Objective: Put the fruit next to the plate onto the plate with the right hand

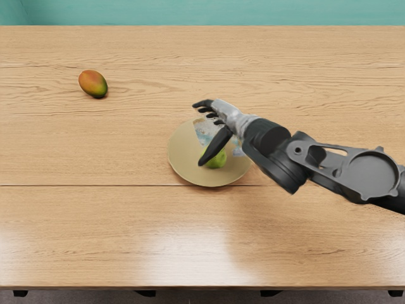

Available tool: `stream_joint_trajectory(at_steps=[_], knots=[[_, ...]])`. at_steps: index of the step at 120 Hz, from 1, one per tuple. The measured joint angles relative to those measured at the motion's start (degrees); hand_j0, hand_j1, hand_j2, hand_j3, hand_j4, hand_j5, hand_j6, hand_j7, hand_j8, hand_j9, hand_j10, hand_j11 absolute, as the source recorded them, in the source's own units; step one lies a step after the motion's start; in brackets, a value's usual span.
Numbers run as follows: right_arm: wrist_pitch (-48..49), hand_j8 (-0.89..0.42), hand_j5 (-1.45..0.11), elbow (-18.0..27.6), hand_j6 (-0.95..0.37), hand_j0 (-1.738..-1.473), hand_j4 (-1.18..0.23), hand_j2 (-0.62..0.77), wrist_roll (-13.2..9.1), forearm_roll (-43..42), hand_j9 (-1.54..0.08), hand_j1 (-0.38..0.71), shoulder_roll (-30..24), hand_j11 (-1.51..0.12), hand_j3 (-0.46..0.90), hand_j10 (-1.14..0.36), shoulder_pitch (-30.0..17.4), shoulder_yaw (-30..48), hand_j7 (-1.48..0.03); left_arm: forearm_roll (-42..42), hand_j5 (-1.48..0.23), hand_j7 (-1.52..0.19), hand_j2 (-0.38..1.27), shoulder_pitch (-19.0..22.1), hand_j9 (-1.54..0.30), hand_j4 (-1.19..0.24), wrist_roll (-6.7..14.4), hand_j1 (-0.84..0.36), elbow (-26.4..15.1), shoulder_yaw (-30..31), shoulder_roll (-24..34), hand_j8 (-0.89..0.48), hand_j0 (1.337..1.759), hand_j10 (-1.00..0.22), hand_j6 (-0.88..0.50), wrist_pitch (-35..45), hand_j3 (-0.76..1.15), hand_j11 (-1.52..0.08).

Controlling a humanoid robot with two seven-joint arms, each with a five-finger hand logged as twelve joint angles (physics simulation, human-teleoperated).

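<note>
A light wooden desk, its planks running side to side, fills the head view beneath a strip of teal wall. The right hand hangs over a tan plate, fingers spread wide and holding nothing. The green fruit lies on the plate, partly hidden behind the dark thumb; whether the two touch cannot be told. The hand also covers much of a pale pattern on the plate. A red-green mango lies well apart, far left.
</note>
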Motion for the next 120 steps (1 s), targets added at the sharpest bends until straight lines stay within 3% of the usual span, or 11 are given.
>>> stream_joint_trajectory(at_steps=[14,31,51,85,120], knots=[[9.1,-0.06,-0.15,4.6,-0.08,-1.656,-0.12,0.00,0.0,0.2,-0.15,-0.25,-3.0,-0.16,0.00,-0.08,-1.7,6.4,-0.15,0.0,0.00,0.00,0.00,0.0,0.00,0.00,0.0,0.35,0.0,0.0,0.0,0.00,1.658,0.00,0.00,0.0,0.00,0.00],[31.2,-0.04,-0.09,6.7,-0.05,-1.657,-0.07,0.00,0.0,1.4,-0.09,-0.29,-4.0,-0.09,0.00,-0.06,-15.4,27.3,-0.09,0.0,0.00,0.00,0.00,0.0,0.00,0.00,0.0,0.35,0.0,0.0,0.0,0.00,1.658,0.00,0.00,0.0,0.00,0.00],[51.3,-0.03,-0.06,6.3,-0.04,-1.658,-0.05,0.00,0.0,11.8,-0.06,-0.30,-5.7,-0.06,0.00,-0.04,-26.4,45.5,-0.06,0.0,0.00,0.00,0.00,0.0,0.00,0.00,0.0,0.35,0.0,0.0,0.0,0.00,1.658,0.00,0.00,0.0,0.00,0.00],[57.0,-0.03,-0.04,3.7,-0.03,-1.658,-0.03,0.00,0.0,28.3,-0.04,-0.32,-7.2,-0.04,0.00,-0.03,-42.5,63.6,-0.04,0.0,0.00,0.00,0.00,0.0,0.00,0.00,0.0,0.35,0.0,-0.1,0.0,0.00,1.658,0.00,0.00,0.0,0.00,0.00],[57.4,-0.02,-0.03,1.2,-0.02,-1.658,-0.02,0.00,0.0,35.3,-0.03,-0.32,-7.2,-0.03,0.00,-0.02,-56.1,78.6,-0.03,0.0,0.00,0.00,0.00,-0.1,0.00,0.00,0.0,0.35,0.0,-0.2,0.0,0.00,1.658,0.00,0.00,0.0,0.00,0.00]])
